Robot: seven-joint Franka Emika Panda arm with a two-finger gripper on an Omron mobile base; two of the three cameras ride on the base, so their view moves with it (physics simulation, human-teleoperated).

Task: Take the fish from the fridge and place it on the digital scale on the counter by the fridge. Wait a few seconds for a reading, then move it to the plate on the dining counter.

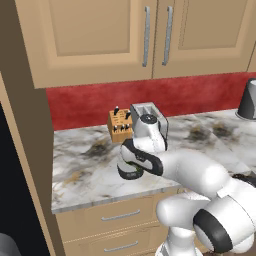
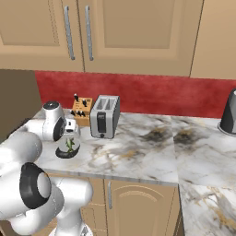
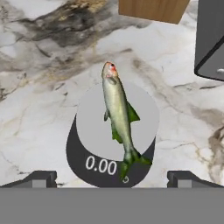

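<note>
Fish (image 3: 119,118) lies flat on digital scale (image 3: 92,127), on the pale disc top, head w/ red spot pointing away from the hand cam, tail hanging over the dark front edge just beside the "0.00" readout. Body runs roughly lengthwise along the hand view, slightly slanted. In right base view fish (image 2: 70,144) shows as a small green sliver on scale (image 2: 67,150).

Gripper (image 3: 112,178) is spread wide: two dark fingertips (image 3: 40,178) sit far apart at bottom of hand view, one each side of the scale. Fish is between them but farther along the view, not touching either tip; nothing held. Hand hovers above scale; in left base view gripper (image 1: 131,167) is over the dark scale base (image 1: 131,173).

Scale sits on marble counter (image 3: 39,109), brown/grey veins. Toaster (image 2: 105,116), silver, stands behind scale, near; its dark corner shows at upper right of hand view. Wooden knife block (image 2: 82,110) just beside toaster, against red backsplash (image 2: 152,94). Beige wall cabinets (image 2: 129,34) above; drawers (image 1: 117,216) under counter. Dark vessel (image 2: 228,116) at far right of counter, well apart.
</note>
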